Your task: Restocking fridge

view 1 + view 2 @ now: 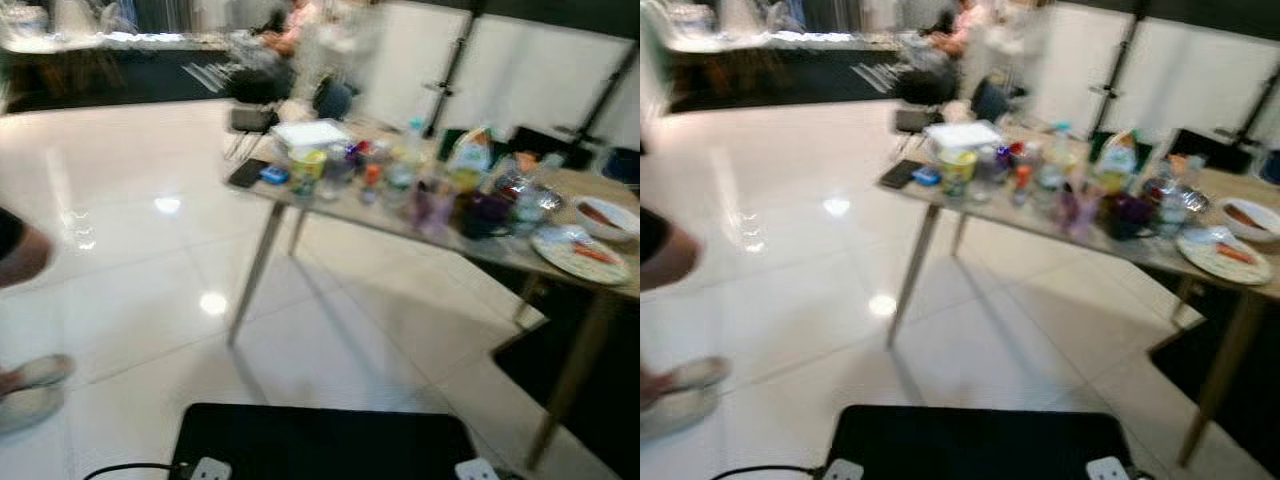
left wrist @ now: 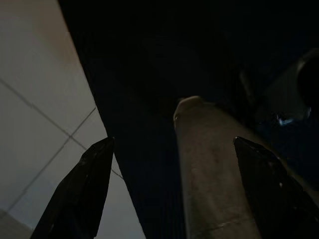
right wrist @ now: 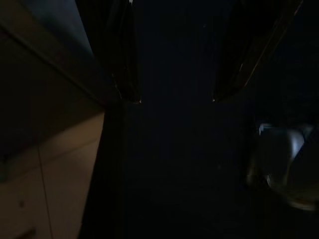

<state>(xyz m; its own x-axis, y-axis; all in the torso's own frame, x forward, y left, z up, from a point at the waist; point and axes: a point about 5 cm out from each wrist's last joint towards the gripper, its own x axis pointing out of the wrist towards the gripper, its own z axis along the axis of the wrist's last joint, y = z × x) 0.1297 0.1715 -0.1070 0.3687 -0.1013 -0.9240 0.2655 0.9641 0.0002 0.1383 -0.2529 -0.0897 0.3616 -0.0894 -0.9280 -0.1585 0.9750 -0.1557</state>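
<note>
1. Nearest my head camera, at 6 o'clock, is my own black base with white fittings at its near corners. At 9 o'clock a person's leg and pale shoes (image 1: 30, 385) stand on the glossy white tiles (image 1: 130, 250).

2. The goods to restock sit on the wooden table (image 1: 590, 295) from 12 to 3 o'clock: a yellow-green cup (image 1: 307, 168), a white lidded box (image 1: 310, 133), small bottles, a dark purple bowl (image 1: 484, 213), a plate (image 1: 582, 254) and a white bowl (image 1: 607, 217). I cannot make out a fridge.

3. Both arms hang idle. The left gripper (image 2: 174, 189) has its fingers spread wide with nothing between them, pointing down past the robot's silver leg. The right gripper (image 3: 174, 84) is in deep shade, its fingers apart and empty.

4. I judge this to be the approach. The blur suggests the robot is walking, so I'd let it settle before choosing an item.

5. I'd steer toward the near corner at 12 o'clock, clear of the slanted table leg (image 1: 255, 275) and the person.

6. I'd start with an edge item such as the cup; the middle is crowded.
</note>
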